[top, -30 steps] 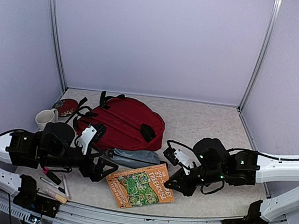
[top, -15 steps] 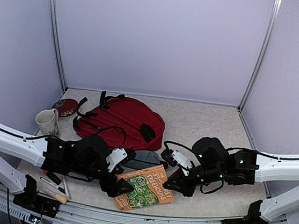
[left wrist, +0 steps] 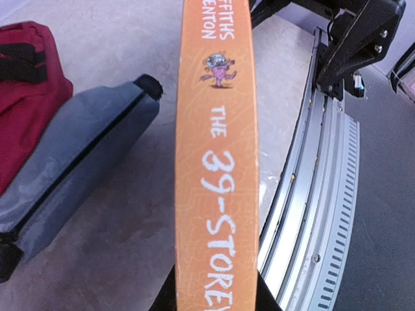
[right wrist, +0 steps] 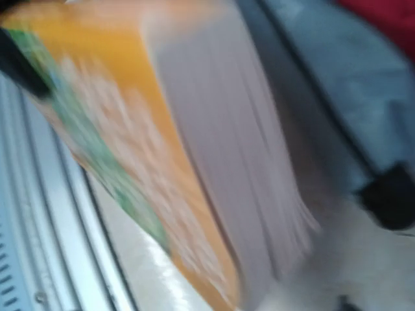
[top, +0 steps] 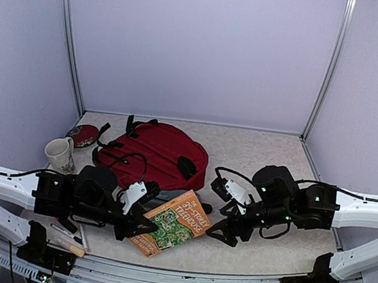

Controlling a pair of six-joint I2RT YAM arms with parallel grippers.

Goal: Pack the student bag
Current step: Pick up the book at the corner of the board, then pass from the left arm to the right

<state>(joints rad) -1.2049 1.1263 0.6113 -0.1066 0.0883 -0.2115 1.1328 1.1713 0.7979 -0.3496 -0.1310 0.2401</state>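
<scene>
The student bag (top: 153, 152), dark red with black straps, lies flat at the back left of the table. An orange paperback book (top: 173, 222) is tilted up off the table in front of it. My left gripper (top: 140, 226) is shut on the book's spine end, and the spine (left wrist: 217, 162) runs straight out from between the fingers. My right gripper (top: 224, 231) stands open just right of the book, apart from it. The right wrist view is blurred and shows the book's cover and page edges (right wrist: 214, 149) close up. A corner of the bag (left wrist: 26, 78) shows in the left wrist view.
A grey zip pouch (left wrist: 71, 162) lies between book and bag, mostly hidden from above. A white mug (top: 59, 150) and a dark round object (top: 82, 133) sit at the left. Pens (top: 69, 236) lie near the left base. A metal rail (top: 180, 277) borders the near edge.
My left gripper swung in and closed on the book's near end. The right gripper opened, let go of the book's right edge and backed off. The book rose, tilted and shifted left.
</scene>
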